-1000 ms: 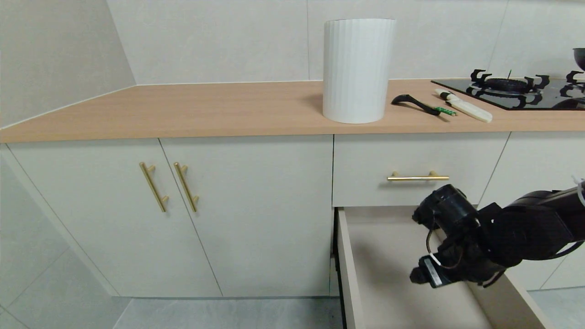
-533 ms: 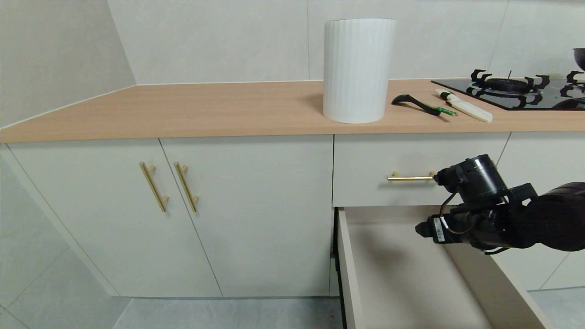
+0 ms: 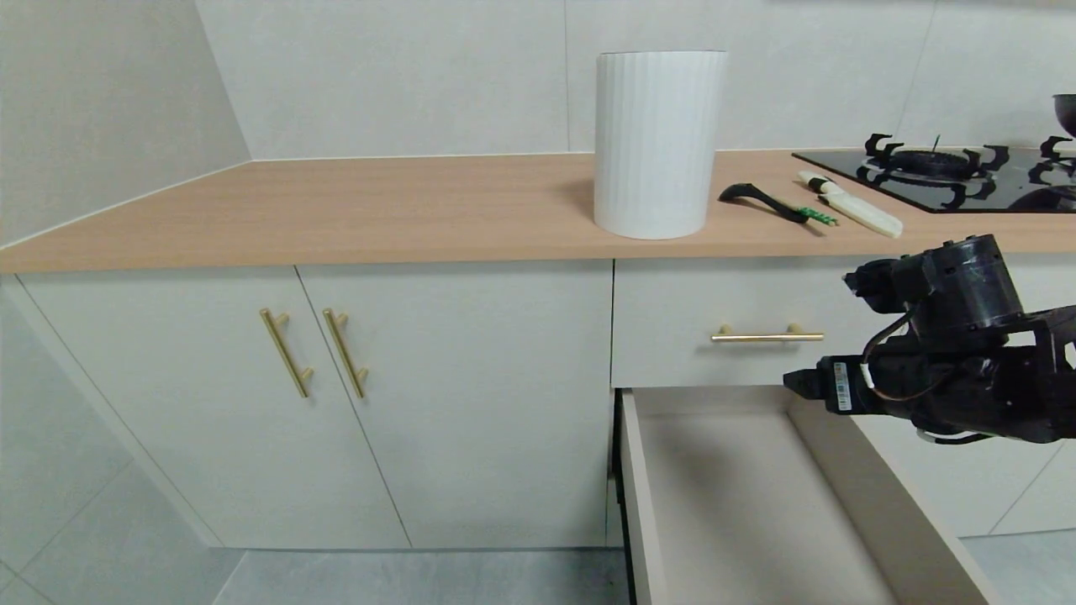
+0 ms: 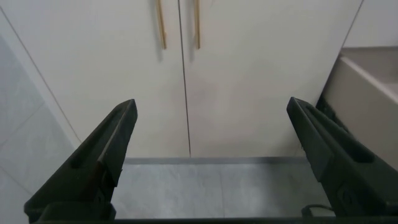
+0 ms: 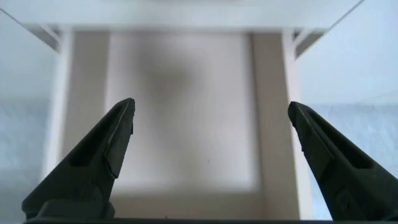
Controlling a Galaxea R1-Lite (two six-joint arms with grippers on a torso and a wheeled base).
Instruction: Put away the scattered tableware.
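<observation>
On the wooden counter (image 3: 378, 202) lie a black ladle (image 3: 759, 198) and a white knife-like utensil (image 3: 856, 210), with a small green piece (image 3: 820, 217) between them. Below them the drawer (image 3: 642, 496) stands pulled out, with nothing lying in it. My right arm (image 3: 950, 378) hangs over the drawer's right side, below counter height. In the right wrist view my right gripper (image 5: 210, 106) is open with nothing between its fingers, looking at the bare drawer floor (image 5: 186, 143). My left gripper (image 4: 211, 102) is open, facing the cabinet doors (image 4: 249, 81) low by the floor.
A tall white ribbed container (image 3: 658, 143) stands on the counter left of the utensils. A black gas hob (image 3: 950, 172) sits at the far right. The shut drawer above has a gold handle (image 3: 767, 336). The double doors carry gold handles (image 3: 315, 353).
My right arm rose out of the drawer and swung right, up toward counter height. The head view shifted a little, so everything sits lower in the picture.
</observation>
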